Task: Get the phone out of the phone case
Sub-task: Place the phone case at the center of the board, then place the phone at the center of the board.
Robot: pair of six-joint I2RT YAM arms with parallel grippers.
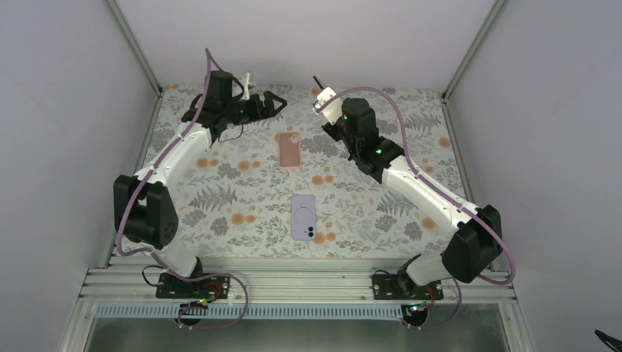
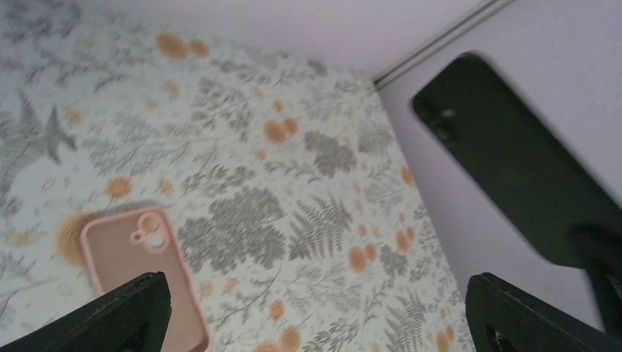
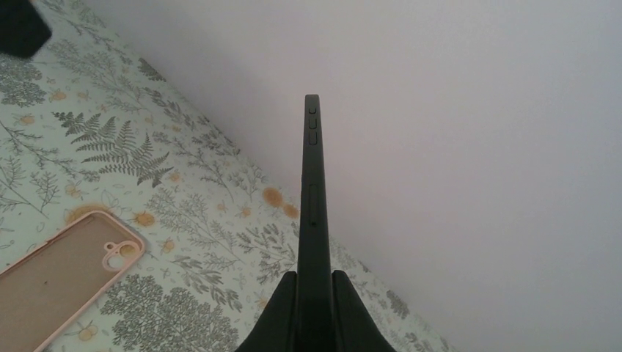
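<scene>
An empty pink phone case lies open side up on the floral table mat. It also shows in the left wrist view and in the right wrist view. My right gripper is shut on the lower end of a black phone, seen edge-on, and holds it upright above the mat near the back wall. In the top view the right gripper is behind and right of the case. The phone also shows in the left wrist view. My left gripper is open and empty, behind and left of the case.
A lilac phone or case lies back up on the mat in front of the pink case. Grey walls enclose the back and both sides. The left gripper's finger shows in the right wrist view at the top left corner.
</scene>
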